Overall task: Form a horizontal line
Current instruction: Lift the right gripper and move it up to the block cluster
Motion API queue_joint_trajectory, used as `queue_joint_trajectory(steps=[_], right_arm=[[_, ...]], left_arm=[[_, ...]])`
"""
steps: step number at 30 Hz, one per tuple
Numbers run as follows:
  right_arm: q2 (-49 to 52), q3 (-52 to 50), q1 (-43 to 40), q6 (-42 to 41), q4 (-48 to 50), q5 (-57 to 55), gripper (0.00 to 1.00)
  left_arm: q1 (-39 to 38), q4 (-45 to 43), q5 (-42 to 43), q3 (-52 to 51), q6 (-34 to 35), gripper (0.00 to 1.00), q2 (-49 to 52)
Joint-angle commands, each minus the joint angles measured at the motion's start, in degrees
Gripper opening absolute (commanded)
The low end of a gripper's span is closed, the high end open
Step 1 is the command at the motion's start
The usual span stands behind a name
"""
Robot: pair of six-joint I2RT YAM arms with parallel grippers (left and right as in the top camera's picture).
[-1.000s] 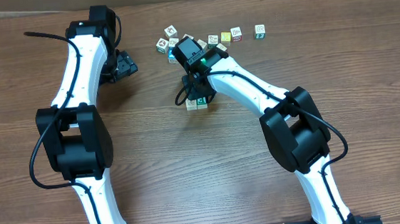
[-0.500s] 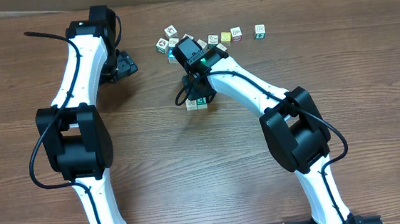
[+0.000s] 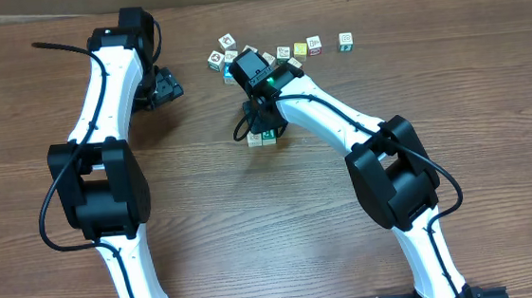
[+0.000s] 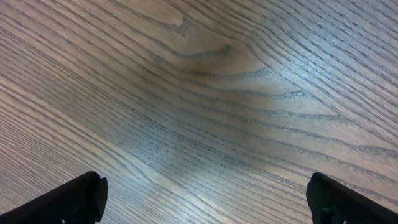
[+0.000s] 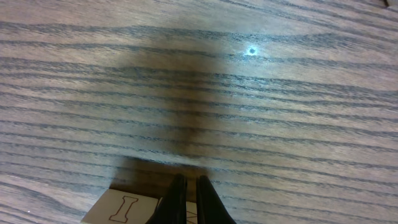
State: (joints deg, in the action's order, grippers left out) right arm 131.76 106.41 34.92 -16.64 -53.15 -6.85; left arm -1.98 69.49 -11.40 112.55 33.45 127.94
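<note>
In the overhead view my right gripper (image 3: 263,125) points down onto a short row of tiny picture cubes (image 3: 255,139) in mid-table. Only a pale cube and a green-faced cube (image 3: 269,135) show beside it; the horizontal line is just these two cubes. The right wrist view shows the right gripper (image 5: 189,182) shut, its thin fingers together over the cubes, next to a pale cube with a red "I" outline (image 5: 123,210). The left gripper (image 3: 167,85) is far to the left, and in its own view the left gripper (image 4: 202,199) stands open over bare wood.
An irregular cluster of similar tiny cubes (image 3: 230,49) lies behind the right gripper, trailing right to a lone cube (image 3: 344,40). The right arm's forearm (image 3: 325,116) runs across the wood table (image 3: 491,103). The left arm (image 3: 102,114) stretches along the left side.
</note>
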Motion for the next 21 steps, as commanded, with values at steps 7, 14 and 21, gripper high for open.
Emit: queue_joint_trajectory(steps=[7,14,21], right_arm=[[0.1,-0.2,-0.2,0.7,-0.1,-0.6,0.04],[0.1,-0.2,-0.2,0.7,-0.2,-0.6,0.04],[0.1,-0.2,-0.2,1.7,-0.2,-0.2,0.04]], left_arm=[[-0.1,0.1,-0.6,1.2,-0.3,1.0,-1.2],[-0.2,0.1,-0.6,1.2,-0.3,1.0,-1.2],[-0.2,0.1,-0.6,1.2,-0.2,1.0,-1.2]])
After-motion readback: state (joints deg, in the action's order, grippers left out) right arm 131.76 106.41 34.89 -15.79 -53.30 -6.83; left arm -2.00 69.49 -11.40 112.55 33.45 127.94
